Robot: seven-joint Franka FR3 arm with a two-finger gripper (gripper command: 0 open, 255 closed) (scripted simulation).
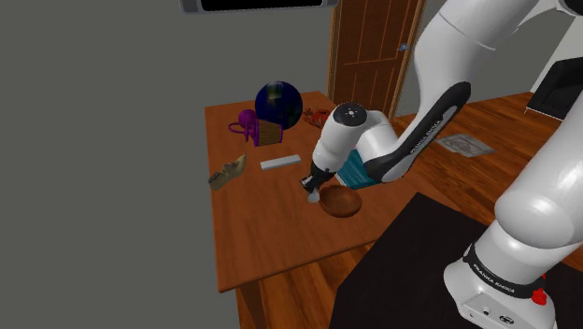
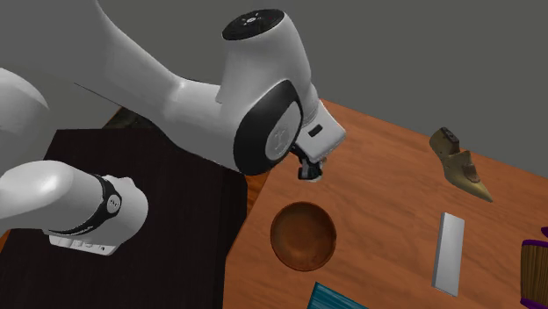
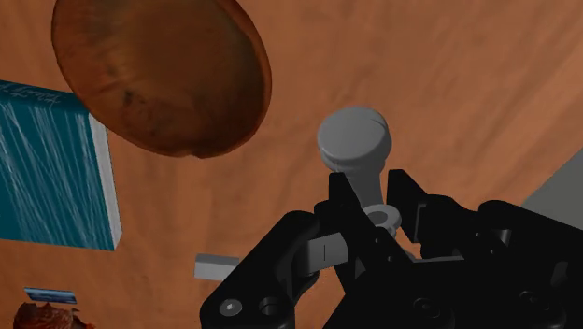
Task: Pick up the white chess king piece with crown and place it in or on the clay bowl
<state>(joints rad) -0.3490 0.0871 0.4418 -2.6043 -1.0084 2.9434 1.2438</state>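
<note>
While the two black fingers (image 3: 342, 201) of the gripper (image 3: 372, 194) pinch the narrow stem of the pale grey-white chess king piece (image 3: 353, 138), the piece's broad round end points away from the hand toward the wooden table (image 3: 448, 65). In the shoulder view the gripper (image 1: 313, 185) hangs low over the table (image 1: 271, 234), and the chess king piece (image 1: 314, 195) shows as a small pale knob under it, just beside the brown bowl (image 1: 342, 204) on that view's left, outside the rim. Whether the piece touches the tabletop I cannot tell.

The bowl (image 3: 159, 75) is round, reddish brown and empty. In the second exterior view it (image 2: 303, 234) lies below the gripper (image 2: 309, 169). A teal book (image 3: 51, 168) lies flat close beside the bowl.

Farther out in the second exterior view, a flat grey bar (image 2: 450, 253) lies on the table to the right of the bowl, and a tan shoe last (image 2: 461, 167) rests beyond it, near the table's edge. In the shoulder view a dark blue globe (image 1: 278, 101) and a purple basket (image 1: 248, 124) stand at the table's far end, before a wooden door (image 1: 374, 47).

The white arm (image 1: 416, 140) reaches in from the black stand (image 2: 149, 219).
</note>
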